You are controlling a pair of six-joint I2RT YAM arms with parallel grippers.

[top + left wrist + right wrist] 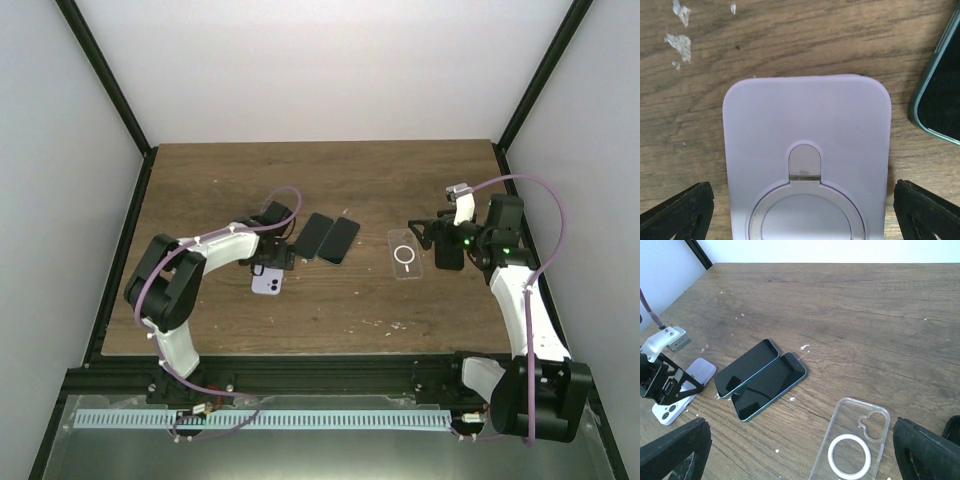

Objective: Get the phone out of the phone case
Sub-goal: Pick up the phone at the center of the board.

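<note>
1. So, the phone (268, 284) is sitting in its lilac case (805, 115), back up, right under the left gripper (802, 200). It's flat on the table (790, 40), between the two fingers.
2. Left gripper is spread wide, holding nothing. One finger is just outside each long edge of the case, with a sliver of wood showing on both sides, so no contact yet as far as I can tell.
3. The bit that matters: the phone's long axis runs straight ahead from the gripper, across the line the fingers close along. A squeeze would land on the narrow width.
4. Right gripper (801, 440) is wide too and holding nothing. A clear case (852, 440) lies just ahead of it. From there the phone is well off to its left, beyond the two dark phones (767, 385).
5. My read: the left arm is far nearer, so it pins the phone and the right one has to come over to peel.
</note>
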